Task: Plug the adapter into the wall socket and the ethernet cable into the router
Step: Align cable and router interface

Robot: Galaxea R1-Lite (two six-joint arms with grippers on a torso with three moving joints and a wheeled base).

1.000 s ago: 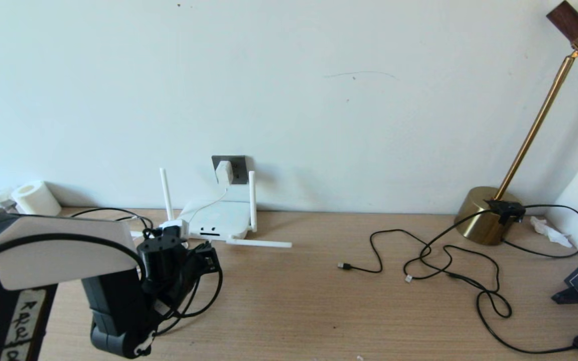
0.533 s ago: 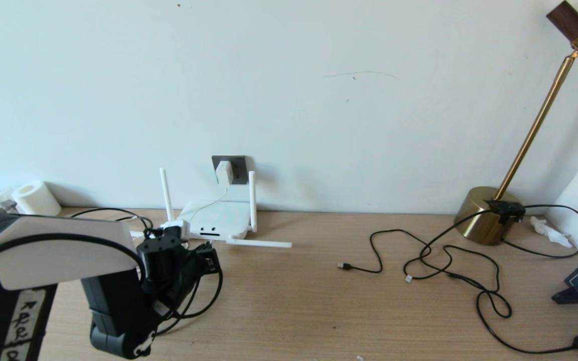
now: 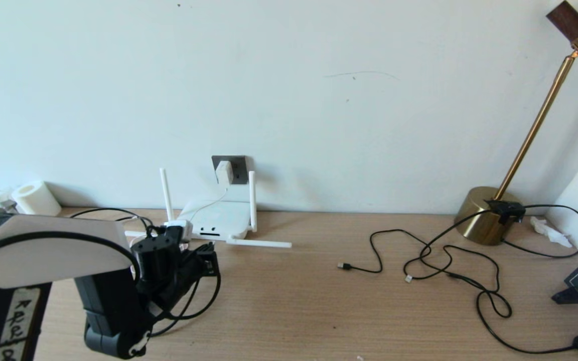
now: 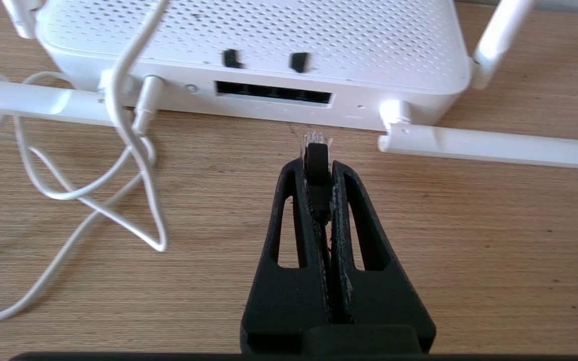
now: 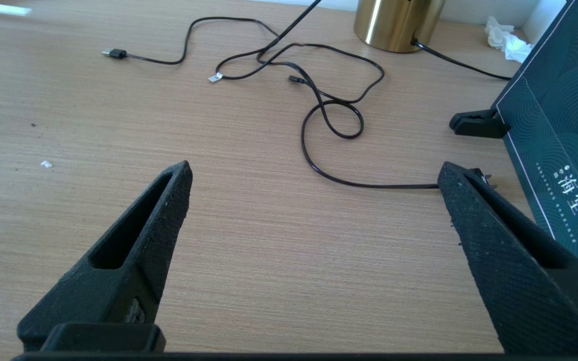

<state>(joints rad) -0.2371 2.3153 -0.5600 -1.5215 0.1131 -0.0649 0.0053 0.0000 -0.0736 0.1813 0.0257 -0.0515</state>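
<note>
Landmark: flat white rounded router (image 3: 217,220) with four slim stick antennas, on the wooden desk (image 3: 319,301) against the wall.

- Dark grey square wall socket (image 3: 237,168): on the wall just above and behind the router. Small white cube-shaped adapter (image 3: 224,172) sits seated in it; its thin white cord (image 4: 118,150) runs down over the router to a jack on the port edge and loops on the desk before it.
- Left gripper (image 4: 318,168): directly in front of the router's port edge, fingers pinched tight on the plug end of the thick black ethernet cable (image 4: 317,158). Clear plug tip points at the dark port row (image 4: 273,93), near it, not touching, a strip of desk between.
- Right gripper (image 5: 314,173): well away from the router, over bare desk, fingers spread wide, holding nothing. Thin black USB cables (image 5: 319,95), a brass lamp base (image 5: 399,22) and a dark green box (image 5: 560,140) lie beyond it.
</note>
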